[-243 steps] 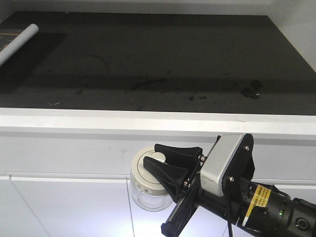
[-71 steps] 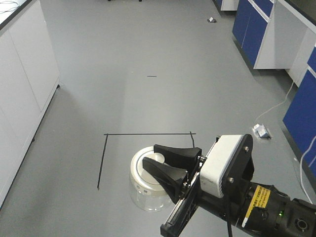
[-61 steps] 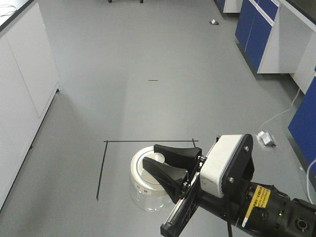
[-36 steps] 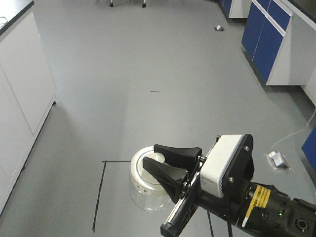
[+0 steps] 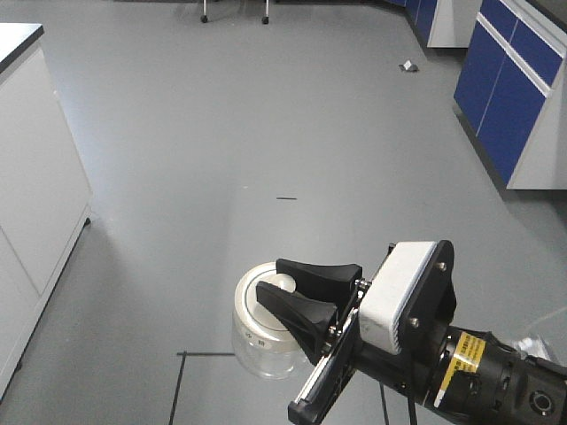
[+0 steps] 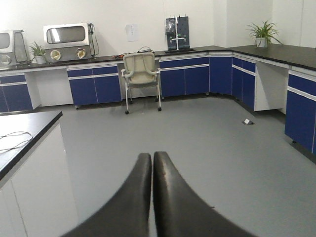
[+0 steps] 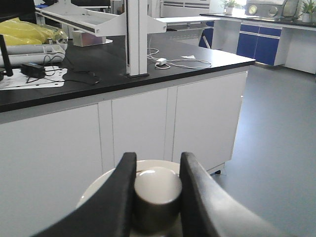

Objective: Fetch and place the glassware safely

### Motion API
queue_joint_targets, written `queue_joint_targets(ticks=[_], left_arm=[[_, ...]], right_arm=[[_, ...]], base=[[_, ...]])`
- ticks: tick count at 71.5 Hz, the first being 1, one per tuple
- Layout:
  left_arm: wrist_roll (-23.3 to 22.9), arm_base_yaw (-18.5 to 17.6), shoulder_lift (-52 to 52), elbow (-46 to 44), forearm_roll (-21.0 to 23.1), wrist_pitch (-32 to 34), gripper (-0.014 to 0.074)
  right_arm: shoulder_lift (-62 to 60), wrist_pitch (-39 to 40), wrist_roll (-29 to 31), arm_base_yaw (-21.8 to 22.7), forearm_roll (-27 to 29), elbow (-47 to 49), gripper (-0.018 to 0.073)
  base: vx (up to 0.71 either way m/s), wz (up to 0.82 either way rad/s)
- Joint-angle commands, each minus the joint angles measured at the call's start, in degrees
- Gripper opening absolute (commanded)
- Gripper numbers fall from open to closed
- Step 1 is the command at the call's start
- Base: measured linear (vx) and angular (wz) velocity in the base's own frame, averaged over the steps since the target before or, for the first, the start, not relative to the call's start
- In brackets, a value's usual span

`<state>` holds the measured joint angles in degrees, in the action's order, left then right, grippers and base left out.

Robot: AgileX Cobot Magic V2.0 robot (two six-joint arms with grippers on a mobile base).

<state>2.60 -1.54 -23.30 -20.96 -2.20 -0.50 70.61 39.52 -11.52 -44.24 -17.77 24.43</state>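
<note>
right wrist-mounted: right claw (image 7: 158, 165) clamped on lid knob (image 7: 157, 186) of glass jar (image 5: 254, 352); jar upright, axis vertical, hanging directly below claw above grey floor (image 5: 266, 115), counter (image 7: 207, 55) off left. left claw (image 6: 151, 160) pressed together, empty.

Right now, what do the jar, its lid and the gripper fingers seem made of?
The jar looks like clear glass: the floor shows through. The lid is off-white, matte, perhaps plastic or ceramic. The fingers of the right gripper are black, smooth, likely moulded plastic.
</note>
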Motion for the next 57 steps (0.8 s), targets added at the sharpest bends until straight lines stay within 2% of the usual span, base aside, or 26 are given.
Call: queue_joint_targets(ticks=[1,57], left_arm=[[-0.3,0.0,-0.4,-1.5,0.4,4.1,-0.0007],[-0.3,0.0,-0.4,-1.5,0.4,4.1,-0.0007]], right_arm=[[-1.7,6.2,0.3,-0.1,0.8,1.7,-0.0004],[-1.7,6.2,0.3,-0.1,0.8,1.7,-0.0004]], base=[[0.46,0.03],[0.46,-0.02]])
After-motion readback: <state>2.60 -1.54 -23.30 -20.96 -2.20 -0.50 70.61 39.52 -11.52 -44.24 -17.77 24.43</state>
